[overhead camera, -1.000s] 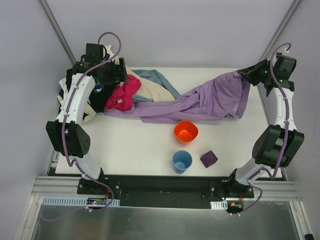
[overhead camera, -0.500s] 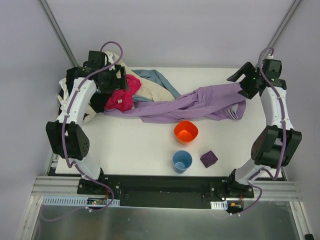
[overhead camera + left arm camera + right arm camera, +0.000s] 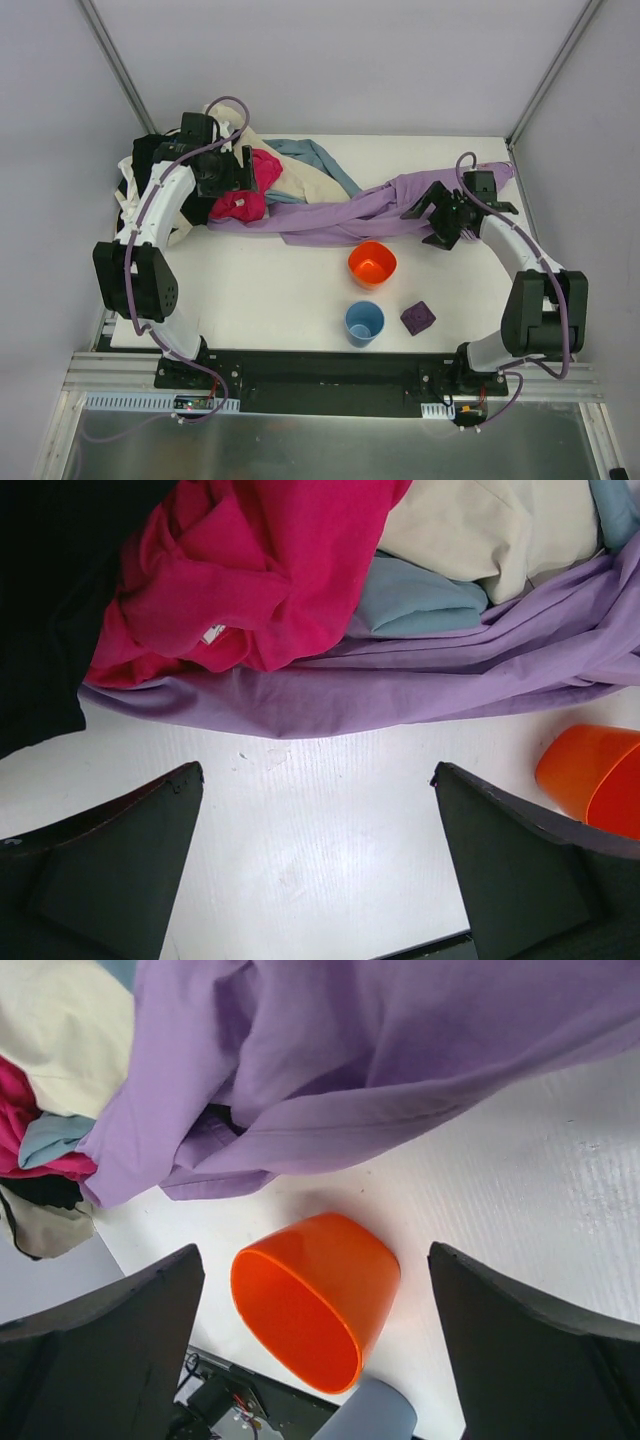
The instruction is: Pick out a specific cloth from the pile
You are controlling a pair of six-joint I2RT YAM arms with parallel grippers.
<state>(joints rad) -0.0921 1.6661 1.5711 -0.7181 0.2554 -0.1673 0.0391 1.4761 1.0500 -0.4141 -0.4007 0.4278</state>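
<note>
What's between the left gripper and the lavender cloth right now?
Only a bare strip of white table lies between the left gripper and the lavender cloth. The left wrist view shows this.

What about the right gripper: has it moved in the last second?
Yes. The right gripper has swung from the far right corner of the table toward the near left, nearer the orange bowl.

The pile [image 3: 300,185] far left, cloth [image 3: 340,215] stretching right from it, bowl [image 3: 372,265] just before cloth, cup [image 3: 364,323] nearer.
</note>
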